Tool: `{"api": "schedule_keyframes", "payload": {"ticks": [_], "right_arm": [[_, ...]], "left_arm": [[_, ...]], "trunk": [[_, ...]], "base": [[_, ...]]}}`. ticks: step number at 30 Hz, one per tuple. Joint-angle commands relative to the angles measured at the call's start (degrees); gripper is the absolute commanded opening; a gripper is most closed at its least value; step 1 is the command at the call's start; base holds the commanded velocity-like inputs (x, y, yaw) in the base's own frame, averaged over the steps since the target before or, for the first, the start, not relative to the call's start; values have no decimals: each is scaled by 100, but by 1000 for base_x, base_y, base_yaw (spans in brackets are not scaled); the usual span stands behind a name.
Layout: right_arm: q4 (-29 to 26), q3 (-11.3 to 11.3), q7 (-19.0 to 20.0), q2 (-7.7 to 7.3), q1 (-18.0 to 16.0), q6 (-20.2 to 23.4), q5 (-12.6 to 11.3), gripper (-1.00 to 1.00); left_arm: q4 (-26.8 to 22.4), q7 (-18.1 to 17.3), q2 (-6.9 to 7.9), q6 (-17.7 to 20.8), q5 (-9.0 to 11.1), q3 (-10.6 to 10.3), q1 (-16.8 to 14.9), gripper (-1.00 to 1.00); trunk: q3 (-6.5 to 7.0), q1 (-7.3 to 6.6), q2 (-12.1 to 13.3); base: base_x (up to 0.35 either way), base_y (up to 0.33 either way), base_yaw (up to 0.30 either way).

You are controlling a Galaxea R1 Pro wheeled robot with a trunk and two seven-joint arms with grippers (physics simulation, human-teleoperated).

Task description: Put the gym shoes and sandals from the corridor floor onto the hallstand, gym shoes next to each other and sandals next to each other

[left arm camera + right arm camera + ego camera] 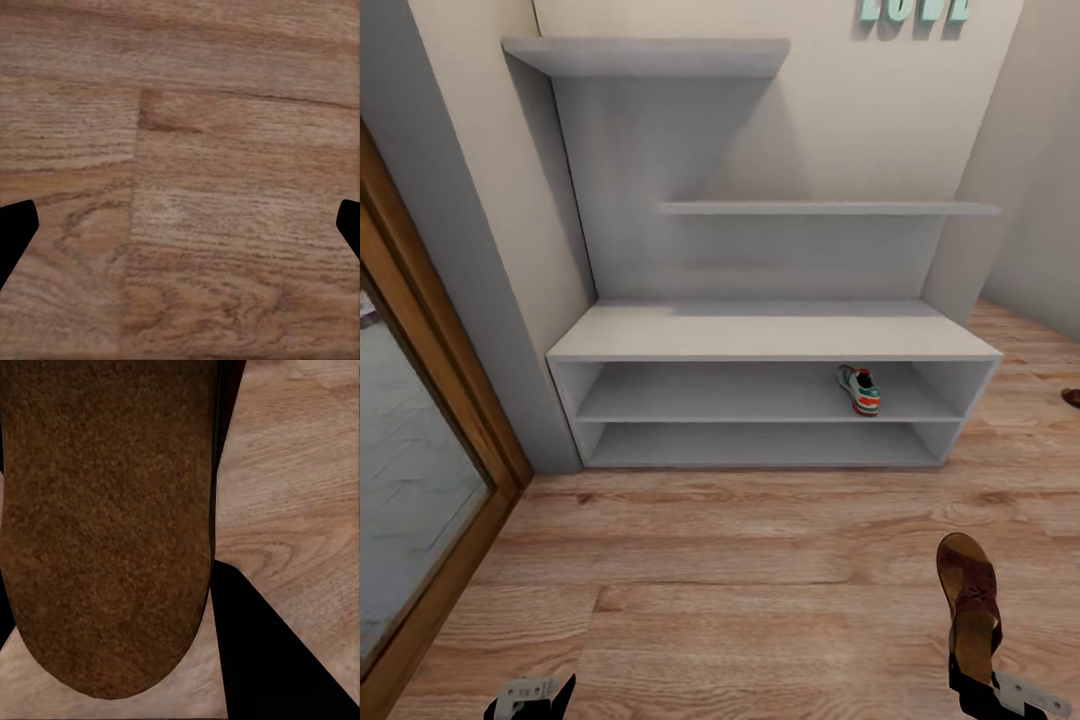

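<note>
The light-grey hallstand (770, 338) stands against the wall ahead. One gym shoe (859, 390) rests on the upper of its two lower shelves, toward the right, heel facing me. My right gripper (972, 672) is low at the right, shut on the heel end of a brown sandal (967, 592) held above the corridor floor (740, 570). The sandal's brown sole (105, 525) shows close up in the right wrist view, with a dark finger (262, 652) beside it. My left gripper (532, 698) (180, 232) hangs open over bare planks.
A wood-framed glass door (420, 470) runs along the left side. A small brown object (1071, 397) lies on the floor at the right edge, cut off by the frame. Teal wall letters (915, 10) hang above the stand. Its bench top and upper shelves are bare.
</note>
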Motion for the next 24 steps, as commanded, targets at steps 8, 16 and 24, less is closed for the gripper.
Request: {"api": "schedule_keyframes", "payload": {"ticks": [8, 16, 24], "right_arm": [[162, 18, 4, 0, -3, -17, -12, -100], [161, 24, 7, 8, -3, -14, -23, -100], [139, 78, 35, 146, -3, 4, 4, -100]], "left_arm": [[7, 2, 7, -16, 55, -47, -3, 100], [109, -10, -9, -27, 33, -52, -3, 100], [147, -929, 11, -794, 50, -81, 236, 100]], "trunk": [[-5, -1, -2], [-5, -1, -2], [-5, -1, -2]], "base": [[2, 12, 0], [0, 0, 0], [0, 0, 0]]}}
